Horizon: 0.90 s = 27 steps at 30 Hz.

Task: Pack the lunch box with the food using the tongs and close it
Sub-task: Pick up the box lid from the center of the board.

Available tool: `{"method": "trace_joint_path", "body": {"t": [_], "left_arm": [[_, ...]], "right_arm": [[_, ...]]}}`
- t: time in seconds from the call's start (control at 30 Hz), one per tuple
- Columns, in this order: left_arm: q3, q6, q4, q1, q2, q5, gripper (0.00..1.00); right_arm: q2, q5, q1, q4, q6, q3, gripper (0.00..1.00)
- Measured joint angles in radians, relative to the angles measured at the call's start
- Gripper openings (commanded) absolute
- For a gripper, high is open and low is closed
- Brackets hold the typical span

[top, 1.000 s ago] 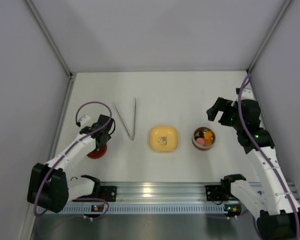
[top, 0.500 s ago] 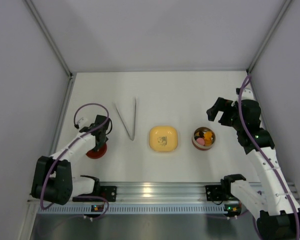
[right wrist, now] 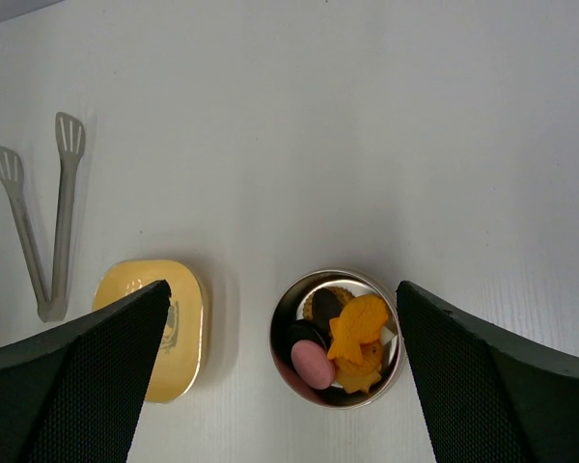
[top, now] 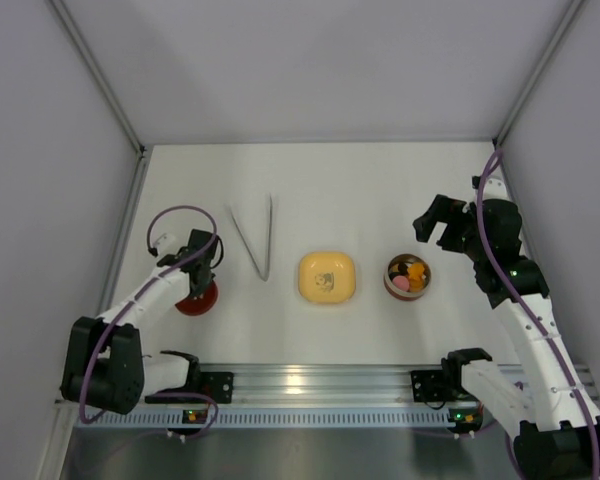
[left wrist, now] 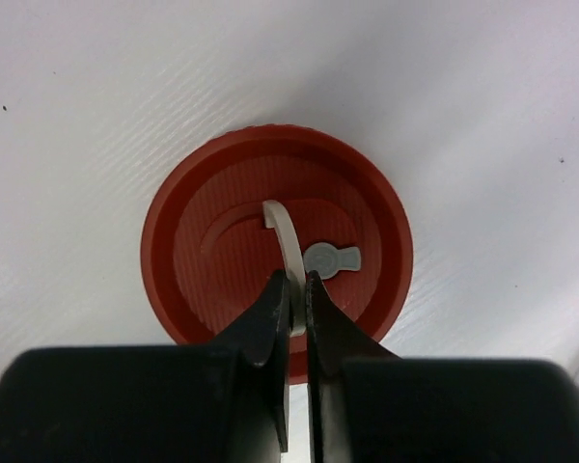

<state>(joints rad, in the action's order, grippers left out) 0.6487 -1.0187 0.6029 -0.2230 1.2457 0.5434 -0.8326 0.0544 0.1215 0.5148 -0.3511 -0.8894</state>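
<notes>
- Pinching the white curl handle (left wrist: 288,241) of the red lid (left wrist: 203,260), my left tool (left wrist: 296,289) is closing its two black fingers almost together on the thin strip.
- That lid (top: 202,300) is lying flat on the white surface (top: 360,190) at the left side, with the left tool (top: 197,278) sitting right over it.
- I am seeing my right tool (right wrist: 282,285) spread wide, hovering above the steel lunch box bowl (right wrist: 275,338) without touching it.
- The bowl (top: 389,281) is standing open at the right, well apart from its lid.
- Food (right wrist: 359,323) is lying inside it: an orange fish-shaped piece, a pink piece and a dark brown one.
- The tongs (top: 264,266) are lying free in a narrow V between the lid and the yellow dish (top: 327,277).
- The dish is sitting between the tongs and the bowl.
</notes>
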Motion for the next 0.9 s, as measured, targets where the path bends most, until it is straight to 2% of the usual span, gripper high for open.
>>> {"method": "trace_joint_path", "body": {"t": [0.27,0.57,0.67,0.8,0.9], "left_arm": [[0.053,0.031,0.059,0.000,-0.071,-0.016,0.00],[0.301,0.184,0.100,-0.031,-0.129,-0.105,0.00],[0.434,0.236,0.116,-0.167,-0.079,-0.095,0.00],[0.653,0.291,0.108,-0.418,0.087,-0.079,0.00],[0.755,0.327,0.077,-0.543,0.210,-0.102,0.00]], "right_arm": [[0.000,0.000,0.000,0.000,0.000,0.001,0.99],[0.000,-0.010,0.000,0.002,0.000,0.001,0.99],[-0.001,-0.035,0.000,0.003,-0.001,0.001,0.99],[0.000,-0.084,0.000,0.015,-0.011,-0.008,0.99],[0.000,-0.133,0.000,0.034,-0.018,-0.026,0.99]]}}
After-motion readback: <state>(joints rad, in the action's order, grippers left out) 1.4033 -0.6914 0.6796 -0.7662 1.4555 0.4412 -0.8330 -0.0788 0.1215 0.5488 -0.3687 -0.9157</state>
